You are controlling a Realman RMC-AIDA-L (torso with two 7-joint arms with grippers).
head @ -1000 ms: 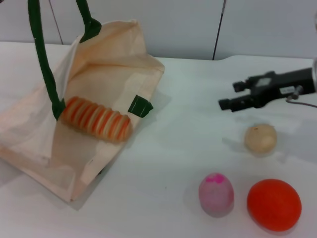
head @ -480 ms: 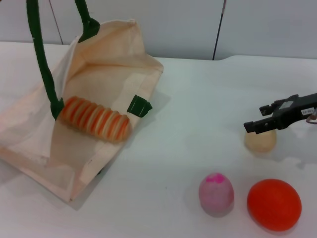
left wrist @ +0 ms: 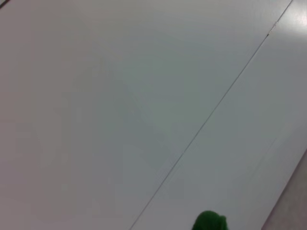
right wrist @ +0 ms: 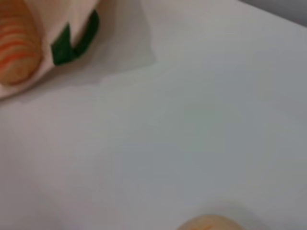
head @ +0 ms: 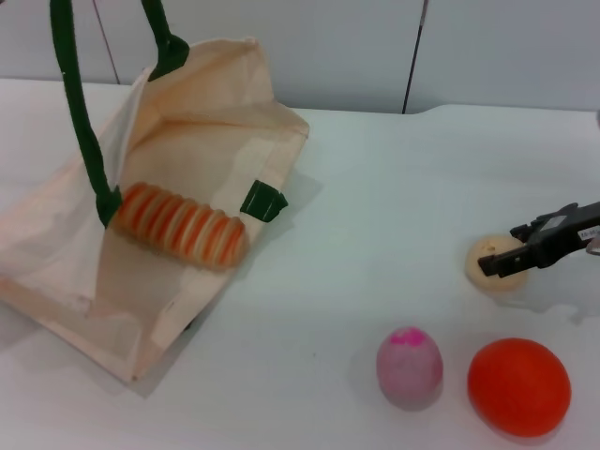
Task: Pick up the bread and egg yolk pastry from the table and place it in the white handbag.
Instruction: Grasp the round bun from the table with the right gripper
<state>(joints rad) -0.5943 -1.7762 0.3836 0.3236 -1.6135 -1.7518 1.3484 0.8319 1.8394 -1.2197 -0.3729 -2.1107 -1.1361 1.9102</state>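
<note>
Striped bread inside white handbag

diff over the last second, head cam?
The right hand dropped from above the table toward the robot and now sits at the egg yolk pastry, not lifted. The bread in the white handbag, pink-topped egg and orange ball are unmoved.

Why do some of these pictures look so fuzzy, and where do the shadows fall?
Head view: fairly sharp; soft shadows sit beneath the orange-red ball and the pink-topped egg, while the right gripper covers part of the egg yolk pastry. Right wrist view: out of focus; the pastry is a blur at the edge. Left wrist view: nearly featureless grey.
</note>
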